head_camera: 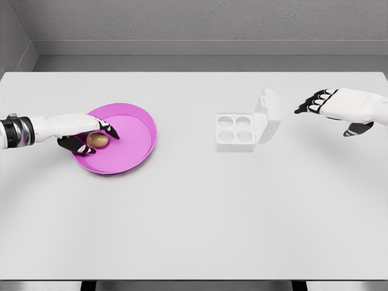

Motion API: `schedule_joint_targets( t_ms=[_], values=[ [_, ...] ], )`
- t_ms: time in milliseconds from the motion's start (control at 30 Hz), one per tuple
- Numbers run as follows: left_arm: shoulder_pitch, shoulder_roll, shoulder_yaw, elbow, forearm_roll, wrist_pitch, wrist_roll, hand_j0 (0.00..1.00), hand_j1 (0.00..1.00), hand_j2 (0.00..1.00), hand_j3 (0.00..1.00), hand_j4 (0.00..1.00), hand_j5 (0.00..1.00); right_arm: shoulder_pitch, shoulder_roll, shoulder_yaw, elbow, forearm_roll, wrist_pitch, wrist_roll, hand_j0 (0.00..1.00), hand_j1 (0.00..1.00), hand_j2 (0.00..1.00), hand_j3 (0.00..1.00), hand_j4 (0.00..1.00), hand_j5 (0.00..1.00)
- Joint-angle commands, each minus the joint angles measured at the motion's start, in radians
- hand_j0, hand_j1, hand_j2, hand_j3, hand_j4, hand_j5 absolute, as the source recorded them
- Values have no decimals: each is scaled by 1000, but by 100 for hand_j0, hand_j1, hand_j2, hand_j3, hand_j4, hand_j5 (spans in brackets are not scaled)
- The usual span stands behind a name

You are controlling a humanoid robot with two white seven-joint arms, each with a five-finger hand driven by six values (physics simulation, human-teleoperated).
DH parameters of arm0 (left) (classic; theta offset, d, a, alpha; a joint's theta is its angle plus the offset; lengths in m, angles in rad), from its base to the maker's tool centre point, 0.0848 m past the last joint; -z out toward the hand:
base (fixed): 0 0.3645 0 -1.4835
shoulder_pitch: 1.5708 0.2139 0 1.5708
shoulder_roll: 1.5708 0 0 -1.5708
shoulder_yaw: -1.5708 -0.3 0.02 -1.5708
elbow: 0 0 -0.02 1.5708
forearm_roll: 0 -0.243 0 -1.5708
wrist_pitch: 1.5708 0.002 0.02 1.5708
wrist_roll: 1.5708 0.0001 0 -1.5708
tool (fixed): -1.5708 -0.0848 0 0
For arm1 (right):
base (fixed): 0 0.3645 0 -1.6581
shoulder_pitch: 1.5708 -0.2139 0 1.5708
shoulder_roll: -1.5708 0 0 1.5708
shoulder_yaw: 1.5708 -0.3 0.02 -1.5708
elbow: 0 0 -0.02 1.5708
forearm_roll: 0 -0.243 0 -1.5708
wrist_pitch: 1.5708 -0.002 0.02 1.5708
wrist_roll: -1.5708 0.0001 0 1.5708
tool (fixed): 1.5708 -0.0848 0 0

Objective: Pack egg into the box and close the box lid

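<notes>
A brown egg [97,140] lies in a shallow pink plate [136,130] on the left half of the table. My left hand [91,136] reaches into the plate from the left, thumb and fingers curled around the egg. A white egg box [236,131] with four empty cups sits right of centre. Its lid [268,114] stands open on the box's right side. My right hand [330,106] hovers to the right of the lid, fingers relaxed, holding nothing.
The grey table [194,212] spreads wide in front of the plate and the box. A wall runs behind the table's far edge.
</notes>
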Motion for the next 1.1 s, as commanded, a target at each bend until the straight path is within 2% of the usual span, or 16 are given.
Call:
schedule_joint_targets(
  t_ms=[0,267,367,567,833,967,1067],
  values=[
    [0,1,0,0,6,3,0,70,70,70,70,70,70,0,-2,0,0,-4,3,0,100,100,100,100,100,100],
    [2,1,2,-2,6,3,0,70,70,70,70,70,70,2,-3,0,0,-4,3,0,100,100,100,100,100,100],
    [2,1,0,-3,6,3,0,64,64,64,64,64,64,2,-5,0,0,-4,3,0,100,100,100,100,100,100],
    [9,1,0,-7,6,3,0,60,60,60,60,60,60,0,-5,0,0,-4,3,0,100,100,100,100,100,100],
    [9,1,2,-7,6,3,0,50,50,50,50,50,50,-2,2,0,0,-5,3,0,100,100,100,100,100,100],
    [9,1,0,-7,6,3,0,37,37,37,37,37,37,-2,0,3,1,-7,3,0,100,100,100,100,100,100],
    [8,1,0,-8,6,3,0,32,32,32,32,32,32,0,-2,15,1,-7,3,0,100,100,100,100,100,100]
  ],
)
